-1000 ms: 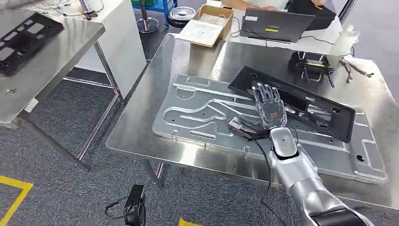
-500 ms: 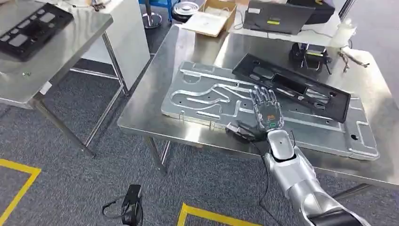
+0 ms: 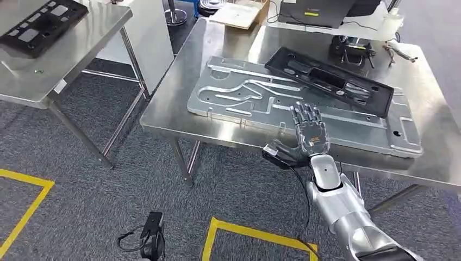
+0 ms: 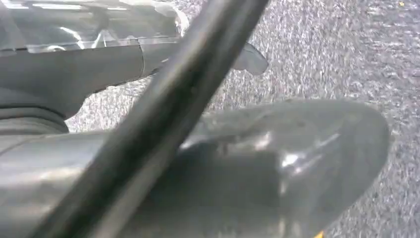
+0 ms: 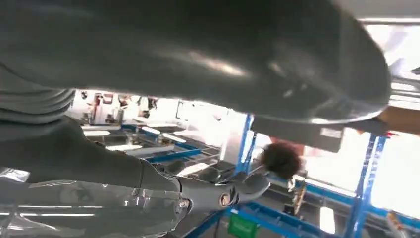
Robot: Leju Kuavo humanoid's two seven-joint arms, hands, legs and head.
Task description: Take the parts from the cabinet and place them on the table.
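Observation:
A long black plastic part [image 3: 329, 80] lies slanted on a grooved metal plate [image 3: 239, 98] on the steel table [image 3: 174, 109]. A second black part [image 3: 43, 24] rests on the steel table [image 3: 81, 49] at the far left. My right hand [image 3: 309, 133] hovers over the near edge of the middle table, fingers spread and straight, holding nothing, a short way in front of the black part. The right wrist view shows the same hand [image 5: 198, 59] with its fingers [image 5: 223, 191] extended and nothing in them. My left hand [image 4: 277, 168] hangs over grey carpet and holds nothing.
A laptop [image 3: 321, 10], a cardboard box [image 3: 242, 11] and a small black fixture [image 3: 353, 49] stand at the back of the table. On the carpet lie yellow tape lines [image 3: 24, 212]. A gap separates the two tables.
The whole picture has shifted: the table now sits farther away and higher in view. My right hand, earlier over the black part and plate, is now back at the table's near edge.

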